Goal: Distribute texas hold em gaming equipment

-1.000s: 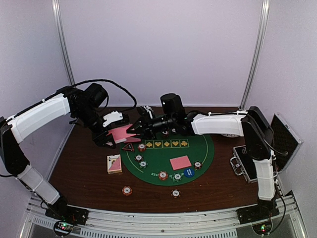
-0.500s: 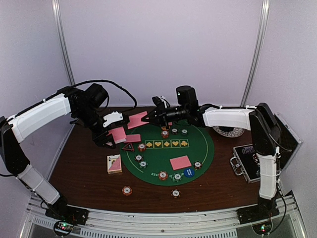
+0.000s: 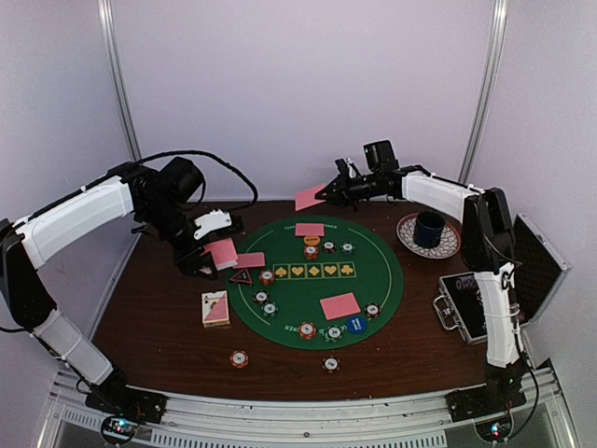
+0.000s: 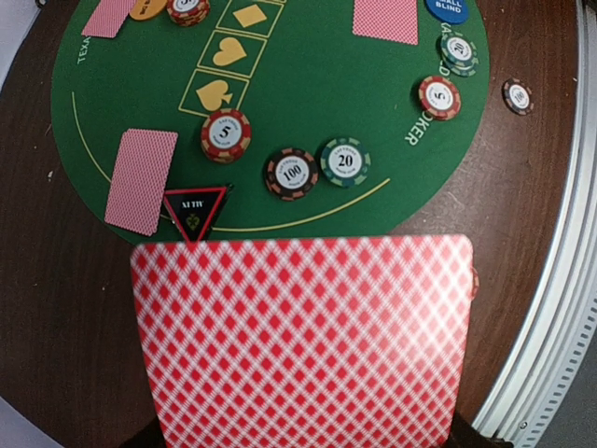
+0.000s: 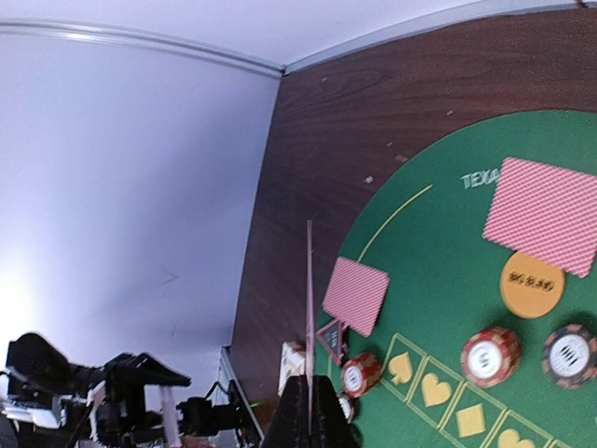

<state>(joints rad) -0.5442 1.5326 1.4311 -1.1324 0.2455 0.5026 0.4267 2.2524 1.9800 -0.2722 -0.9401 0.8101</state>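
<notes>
Overhead, above the green mat's (image 3: 373, 280) far edge, the right gripper (image 3: 328, 193) is pinching a pink card (image 3: 309, 197), having swung away from the left gripper (image 3: 211, 255). Left wrist: jaws are clamping a deck of cards over the mat's left rim. Right wrist: bare table (image 5: 373, 84) is lying beyond.

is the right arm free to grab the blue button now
Probably not yet: the right gripper is shut on a pink card beyond the far edge of the mat. The blue button lies uncovered near its front; only that card seems to hinder.
</notes>
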